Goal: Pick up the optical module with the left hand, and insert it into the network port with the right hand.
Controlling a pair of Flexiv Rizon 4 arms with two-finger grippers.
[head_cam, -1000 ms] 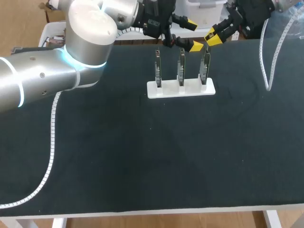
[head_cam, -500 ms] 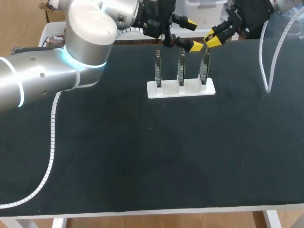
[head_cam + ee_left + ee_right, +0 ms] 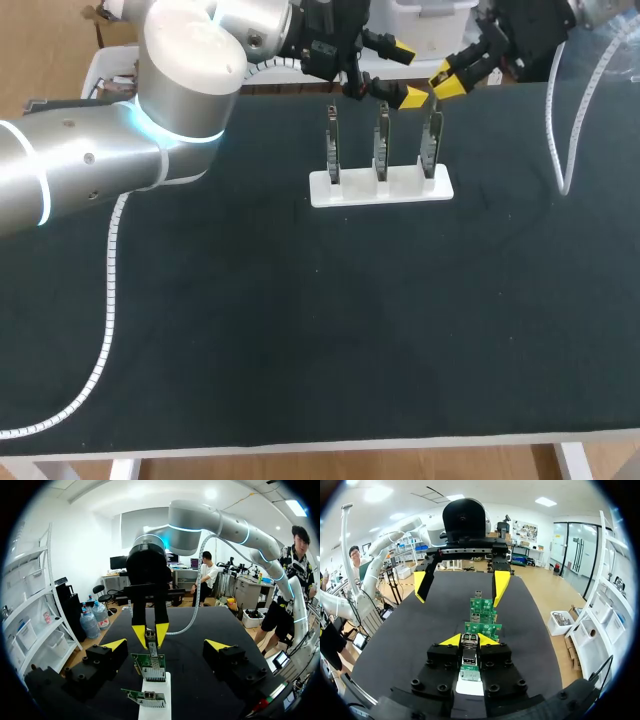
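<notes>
A white base at the far middle of the table holds three upright green circuit boards. My right gripper hovers at the top of the rightmost board. It is shut on the small silver optical module, which sits just above that board's port end. The left wrist view shows the same module pinched between the right fingertips over the board. My left gripper stands open and holds nothing, behind the middle board, facing the right gripper.
The third board stands at the base's left end. White cable chains trail over the dark table: one along the left side, one looping at the far right. The near half of the mat bears nothing else.
My right gripper has stayed in place with the module in it. The left arm and the boards have not moved.
</notes>
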